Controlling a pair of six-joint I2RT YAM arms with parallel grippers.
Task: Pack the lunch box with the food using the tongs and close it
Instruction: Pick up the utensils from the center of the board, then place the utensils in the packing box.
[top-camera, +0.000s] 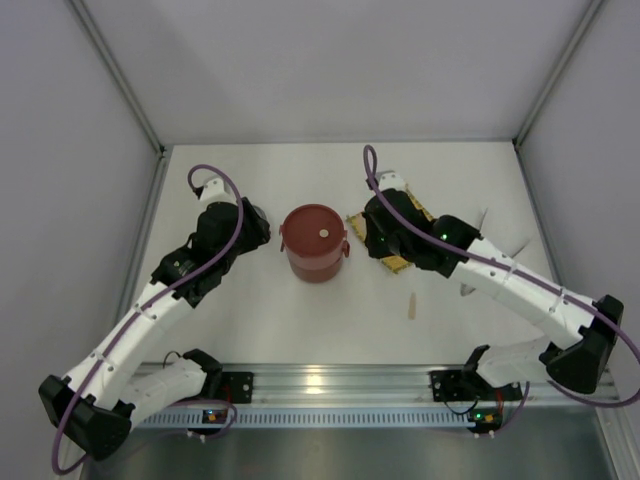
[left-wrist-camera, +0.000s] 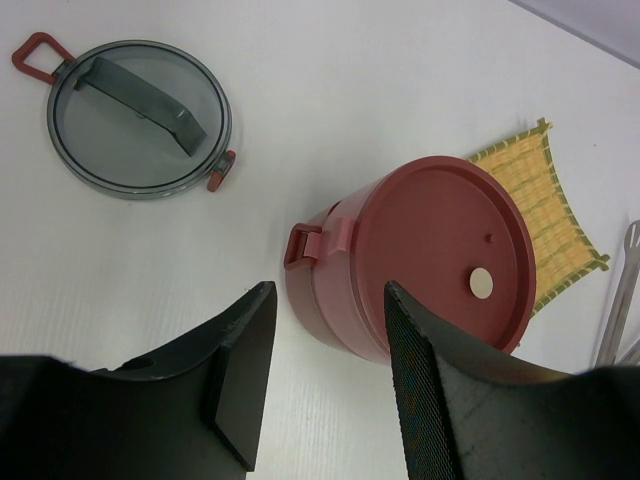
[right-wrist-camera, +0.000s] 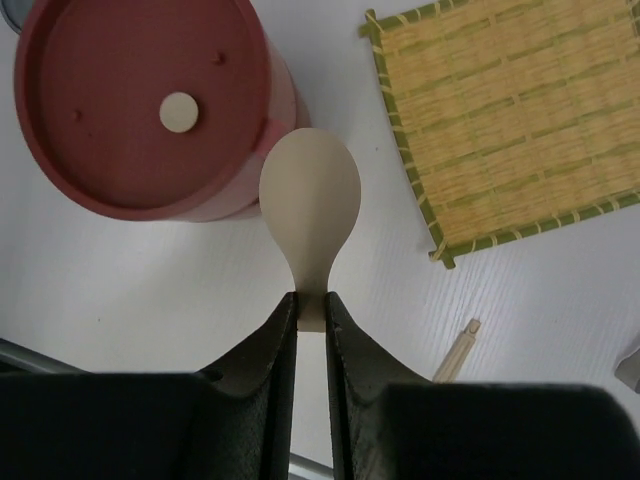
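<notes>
The right tool (right-wrist-camera: 311, 300) is clamped on the thin handle of a small beige spoon (right-wrist-camera: 310, 190). The spoon's oval bowl juts ahead of the black fingers and overlaps the side of the round maroon lunch box (right-wrist-camera: 140, 100) in the right wrist view; whether spoon and box touch cannot be told. The left tool (left-wrist-camera: 328, 300) stands open with nothing between its fingers, aimed at the lunch box from the side of the counter's left edge. The lunch box sits near the middle of the white counter (top-camera: 300, 330), between the two arms. Its flat lid with the pale centre dot is on, so the inside is hidden. From above, both tools are buried under their own black wrists and the spoon cannot be made out. Each arm folds out toward the near corner on its side, then stretches in toward the middle. The right wrist hangs over the yellow woven square mat (right-wrist-camera: 510, 120) and covers most of it in the top view. Only the left wrist view shows a round smoky-grey translucent lid (left-wrist-camera: 140, 115) with a dark bar handle and red tabs, lying flat apart from the lunch box. It also shows the slim silvery metal tongs (left-wrist-camera: 618, 295) beyond the mat, cut off by the frame edge. A short beige stick (top-camera: 412, 305) lies nearer the near edge; the right wrist view catches only one end of it.
</notes>
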